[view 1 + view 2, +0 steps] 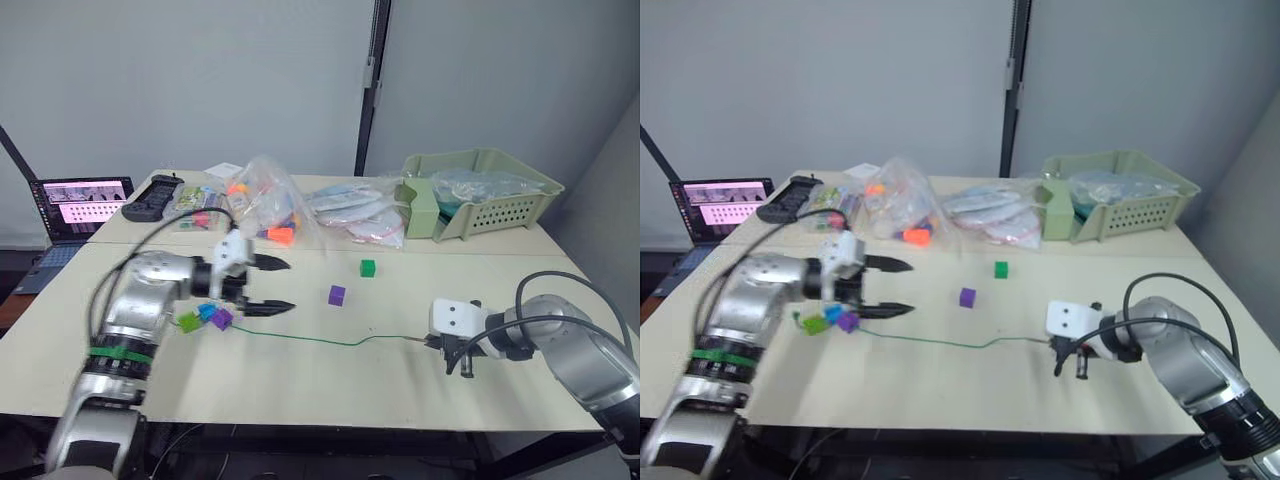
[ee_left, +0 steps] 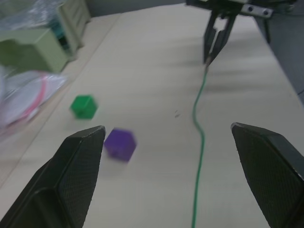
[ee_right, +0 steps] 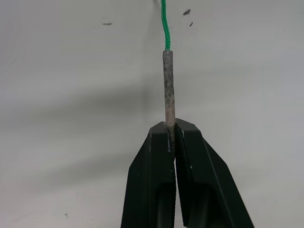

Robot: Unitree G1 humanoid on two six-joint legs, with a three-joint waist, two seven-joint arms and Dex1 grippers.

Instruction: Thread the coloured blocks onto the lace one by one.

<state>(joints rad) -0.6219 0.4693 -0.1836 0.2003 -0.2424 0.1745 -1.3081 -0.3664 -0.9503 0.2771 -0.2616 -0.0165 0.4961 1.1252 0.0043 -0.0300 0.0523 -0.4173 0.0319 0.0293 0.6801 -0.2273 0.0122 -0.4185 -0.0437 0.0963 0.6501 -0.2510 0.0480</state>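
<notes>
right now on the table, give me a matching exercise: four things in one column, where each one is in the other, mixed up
Things
1. lace tip
2. loose purple block
3. dark green block
4. lime green block

Places
A. alone on the table, nearest the clear bags
B. pinched in the right gripper
C. in the cluster at the lace's far end, by the left gripper
D. on the table between the dark green block and the lace

Pairs: 1-B, 2-D, 3-A, 4-C

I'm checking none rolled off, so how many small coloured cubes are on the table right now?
5. A lime green cube, a blue cube and a purple cube cluster by the left gripper; another purple cube and a dark green cube lie apart mid-table.
</notes>
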